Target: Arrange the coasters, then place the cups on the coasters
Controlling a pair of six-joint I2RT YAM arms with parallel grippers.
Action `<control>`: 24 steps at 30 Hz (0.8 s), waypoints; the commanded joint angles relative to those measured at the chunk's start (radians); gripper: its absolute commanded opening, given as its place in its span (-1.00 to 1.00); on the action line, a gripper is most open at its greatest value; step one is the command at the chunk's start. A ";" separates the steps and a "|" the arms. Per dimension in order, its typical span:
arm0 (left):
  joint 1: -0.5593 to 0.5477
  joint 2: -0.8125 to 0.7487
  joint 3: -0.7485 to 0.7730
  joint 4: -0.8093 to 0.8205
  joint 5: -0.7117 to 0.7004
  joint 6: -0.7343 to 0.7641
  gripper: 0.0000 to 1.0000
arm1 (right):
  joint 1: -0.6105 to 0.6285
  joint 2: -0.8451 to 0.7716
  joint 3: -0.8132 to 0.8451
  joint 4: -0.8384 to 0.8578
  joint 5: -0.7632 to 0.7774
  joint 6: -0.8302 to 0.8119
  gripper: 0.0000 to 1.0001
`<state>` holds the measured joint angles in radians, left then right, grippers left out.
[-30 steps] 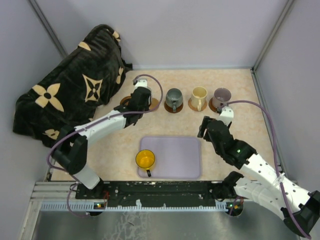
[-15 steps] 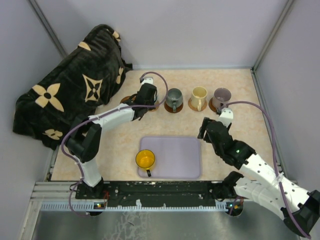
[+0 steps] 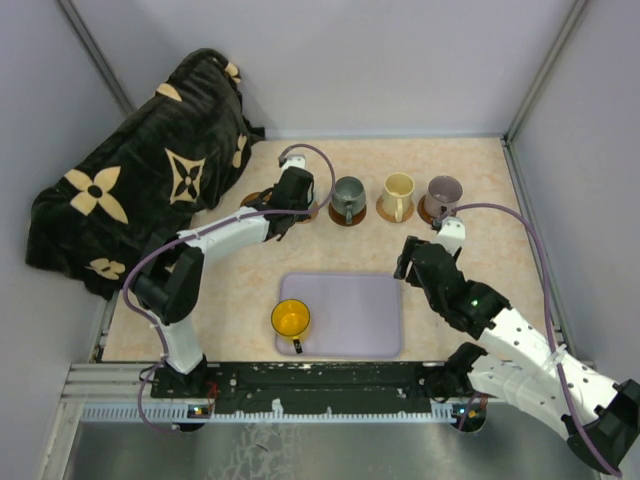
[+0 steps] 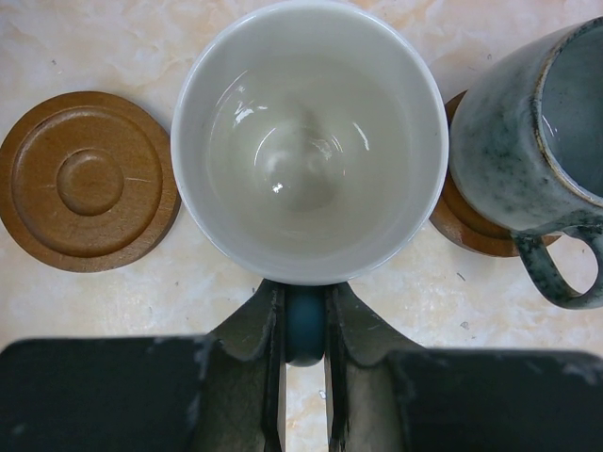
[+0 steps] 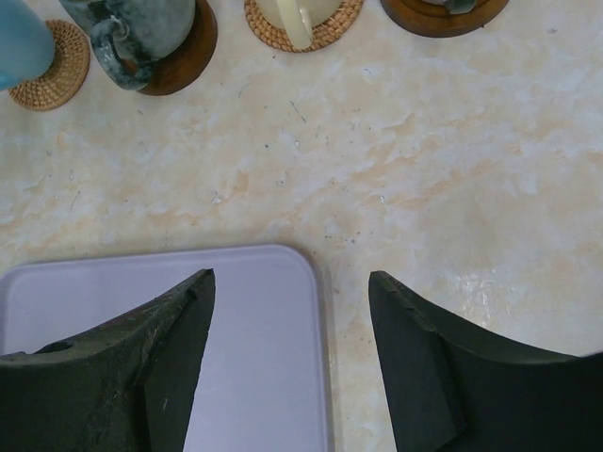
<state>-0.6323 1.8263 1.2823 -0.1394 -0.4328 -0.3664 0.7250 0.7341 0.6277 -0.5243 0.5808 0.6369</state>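
**Back row: white cup pinched by left gripper**

Left gripper closed narrow on the blue handle, one finger on each side of it. Cup body straight at 12 o'clock from the fingertips, hard against them, upright, mouth up. Glossy white inside, with a soft round highlight at the bottom. Light blue outside, as seen from the right wrist. In that same view, over a woven coaster; resting on it or lifted just clear, cannot tell.

At 10 o'clock from the left gripper, a bare dark coaster: brown wood, raised rim, round dip in the middle, flat on the worktop, just beside the white cup but apart from it. At 2 o'clock, the grey-green cup: speckled glaze, handle toward 5 o'clock, set on a brown coaster, just beside the white cup.

Farther along the row toward 3 o'clock in the top view, the cream cup on a second woven coaster. After it, the purple cup on the last dark coaster.

Nearer the arms, the right gripper open, jaws wide apart, above the 1 o'clock corner of the lavender tray, well apart from every cup. On the tray's 8 o'clock corner, the yellow cup, upright, handle toward 6 o'clock. Off at 10 o'clock of the worktop, a dark flower-patterned blanket, bunched against the wall.
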 commanded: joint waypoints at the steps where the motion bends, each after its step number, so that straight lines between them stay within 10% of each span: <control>1: 0.008 0.000 0.044 0.058 -0.017 -0.010 -1.00 | 0.008 -0.004 -0.002 0.027 0.000 0.016 0.34; 24: 0.014 0.008 0.025 0.066 -0.030 -0.006 -1.00 | 0.008 0.002 -0.011 0.037 -0.015 0.024 0.34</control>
<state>-0.6254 1.8442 1.2823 -0.1421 -0.4416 -0.3668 0.7250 0.7368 0.6132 -0.5186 0.5697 0.6487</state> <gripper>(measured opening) 0.197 0.668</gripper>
